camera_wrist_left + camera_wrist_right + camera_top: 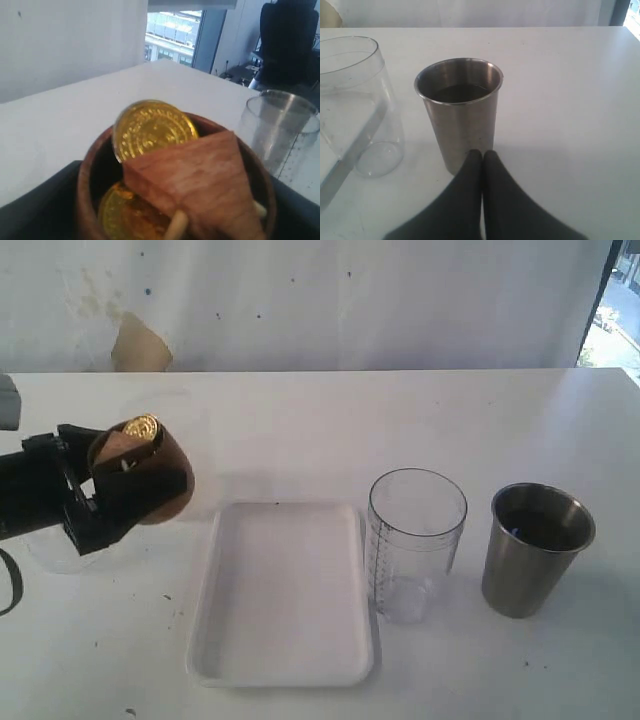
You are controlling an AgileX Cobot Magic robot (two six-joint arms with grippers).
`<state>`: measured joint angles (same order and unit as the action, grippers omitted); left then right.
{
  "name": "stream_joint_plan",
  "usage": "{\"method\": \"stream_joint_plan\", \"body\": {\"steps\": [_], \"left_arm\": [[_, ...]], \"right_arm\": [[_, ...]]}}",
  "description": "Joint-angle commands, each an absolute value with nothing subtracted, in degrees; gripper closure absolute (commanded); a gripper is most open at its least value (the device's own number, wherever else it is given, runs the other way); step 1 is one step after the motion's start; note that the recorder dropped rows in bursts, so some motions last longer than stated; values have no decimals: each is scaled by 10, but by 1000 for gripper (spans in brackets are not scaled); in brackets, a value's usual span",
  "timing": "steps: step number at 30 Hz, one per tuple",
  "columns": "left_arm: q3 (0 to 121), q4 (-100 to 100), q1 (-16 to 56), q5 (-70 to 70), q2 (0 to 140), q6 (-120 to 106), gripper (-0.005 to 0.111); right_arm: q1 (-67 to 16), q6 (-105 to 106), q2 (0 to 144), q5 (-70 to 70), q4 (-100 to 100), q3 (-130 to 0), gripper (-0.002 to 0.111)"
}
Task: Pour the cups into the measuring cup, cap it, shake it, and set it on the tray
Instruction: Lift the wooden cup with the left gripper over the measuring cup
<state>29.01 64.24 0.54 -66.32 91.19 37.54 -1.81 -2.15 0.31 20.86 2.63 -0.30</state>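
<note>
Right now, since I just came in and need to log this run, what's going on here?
The left claw holds the small wooden cup raised left of the tray, tipped so its gold coins and a wooden block show. The measuring cup stands upright and looks empty just right of the tray, with the steel tumbler beyond it. The right claw is shut, its tips by the tumbler's base, gripping nothing.

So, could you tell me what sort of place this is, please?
Probably an office or lab room, likely on an upper floor: a plain white table, a window looking out over city buildings, and a dark office chair beyond the table.
</note>
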Motion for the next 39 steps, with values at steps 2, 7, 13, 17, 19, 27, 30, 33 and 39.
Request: {"method": "stream_joint_plan", "body": {"steps": [2,7,13,17,19,27,30,33,39], "left_arm": [[289,632,7,-675,842,420,107],[294,615,9,-670,807,452,107],[356,614,93,-561,794,467,107],[416,609,154,-467,794,466,107],[455,587,192,-413,795,464,107],[544,586,275,-403,904,458,107],[573,585,286,-404,940,447,107],[607,573,287,-392,985,447,107],[670,574,306,-385,1055,443,107]], "right_arm": [[-17,-22,0,201,25,0,108],[-17,-22,0,201,25,0,108],[-17,-22,0,201,25,0,108],[-17,-22,0,201,25,0,108],[-17,-22,0,201,25,0,108],[-17,-22,0,201,25,0,108],[-17,-22,0,201,25,0,108],[-17,-22,0,201,25,0,108],[-17,-22,0,201,25,0,108]]}}
